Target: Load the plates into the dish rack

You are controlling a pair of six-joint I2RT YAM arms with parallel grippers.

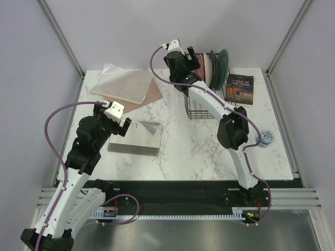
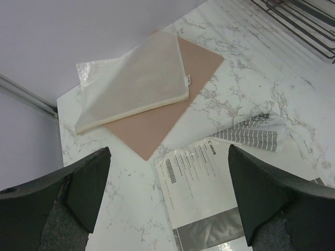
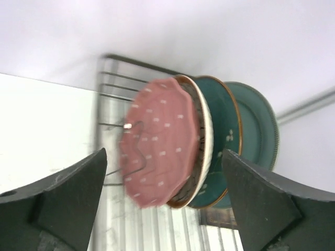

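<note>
Nearest, on the left, the left fingers hover over the marble table, spread wide and released, with nothing between them. Just beyond them lies a printed sheet, and beside its far right corner a folded sheet with grey stripes. Out at the right edge of the table sits a small blue-and-white round object, well apart from the rest.

Farther back on the left, a pinkish-brown square sheet lies flat. A clear bag holding a cream pad rests on top of it and overhangs it to the left.

The right arm reaches to the far side, right of centre, where the black wire dish rack stands. The right fingers are parted wide and grasp nothing; they sit just short of the plates. All four plates stand upright on edge in the rack, packed face to face. The reddish-pink speckled plate is closest to the fingers and somewhat blurred. Behind it come the whitish plate, the dark blue-green plate and last the teal-green plate. Just right of the rack a dark paperback book lies flat.
</note>
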